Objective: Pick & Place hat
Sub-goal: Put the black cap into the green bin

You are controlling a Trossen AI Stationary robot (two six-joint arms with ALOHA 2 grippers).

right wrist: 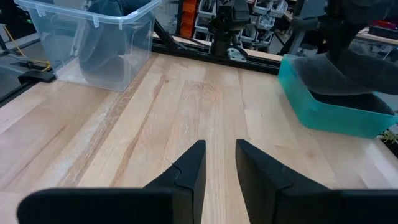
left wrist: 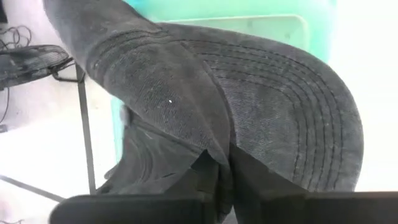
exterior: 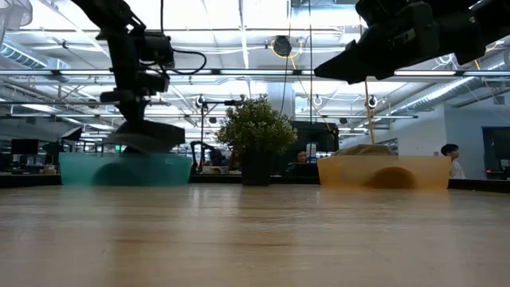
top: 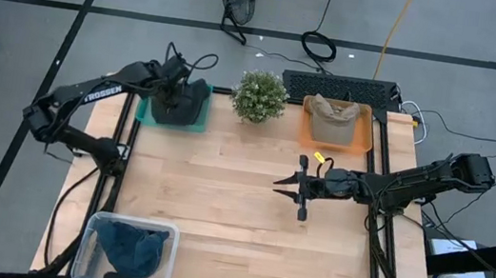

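A dark grey cap (top: pixel 193 103) sits in the teal tray (top: pixel 146 114) at the table's far left. My left gripper (top: pixel 175 91) stands over it, shut on its cloth. In the low view the cap (exterior: pixel 147 137) shows just above the teal tray's rim (exterior: pixel 123 167). A tan cap (top: pixel 335 120) lies in the orange tray (top: pixel 359 142) at the far right. My right gripper (top: pixel 303 196) hovers open over the bare wood right of centre, touching nothing; its fingers stand apart in the right wrist view (right wrist: pixel 221 163). My left gripper (left wrist: pixel 224 168) pinches the dark cap between its two fingers, on the cloth where the stitched brim (left wrist: pixel 292 124) meets the crown (left wrist: pixel 143 87). It comes from above, pointing down. Whether the cap's underside rests on the tray floor I cannot tell.
A potted plant (top: pixel 259 95) stands between the two trays at the far edge. A clear plastic bin (top: pixel 128 250) with dark blue cloth in it sits at the near left corner. The middle of the wooden table (top: pixel 220 203) is open wood. Cables and a fan lie beyond the far edge.
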